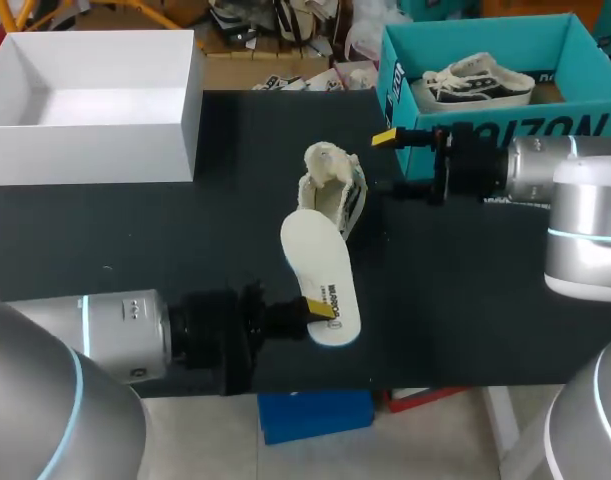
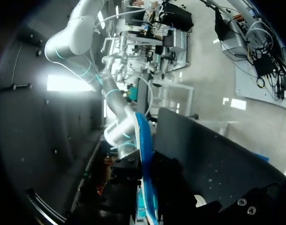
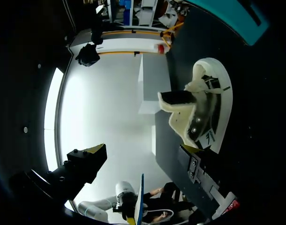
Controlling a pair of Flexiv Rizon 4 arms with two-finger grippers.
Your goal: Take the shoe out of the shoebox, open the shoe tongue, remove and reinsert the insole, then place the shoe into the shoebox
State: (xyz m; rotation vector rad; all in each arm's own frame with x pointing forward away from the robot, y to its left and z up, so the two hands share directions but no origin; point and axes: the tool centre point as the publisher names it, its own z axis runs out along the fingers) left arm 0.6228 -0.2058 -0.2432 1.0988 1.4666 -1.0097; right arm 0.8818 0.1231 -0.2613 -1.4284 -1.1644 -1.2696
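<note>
A cream-white shoe (image 1: 333,190) lies on the black table with its tongue pulled open. Its white insole (image 1: 320,275) is out of the shoe, slanting from the shoe's opening toward the table's front edge. My left gripper (image 1: 318,311) is shut on the insole's near end. In the left wrist view the insole (image 2: 143,159) stands edge-on between the fingers, blue underside showing. My right gripper (image 1: 390,163) hangs open just right of the shoe, holding nothing. In the right wrist view the shoe (image 3: 206,110) lies ahead of one finger of the open right gripper (image 3: 143,150).
The teal shoebox (image 1: 395,70) stands at the back right with a second shoe (image 1: 475,80) inside. A white open box (image 1: 95,140) sits at the back left. Bare table (image 1: 135,240) spreads to the left of the shoe.
</note>
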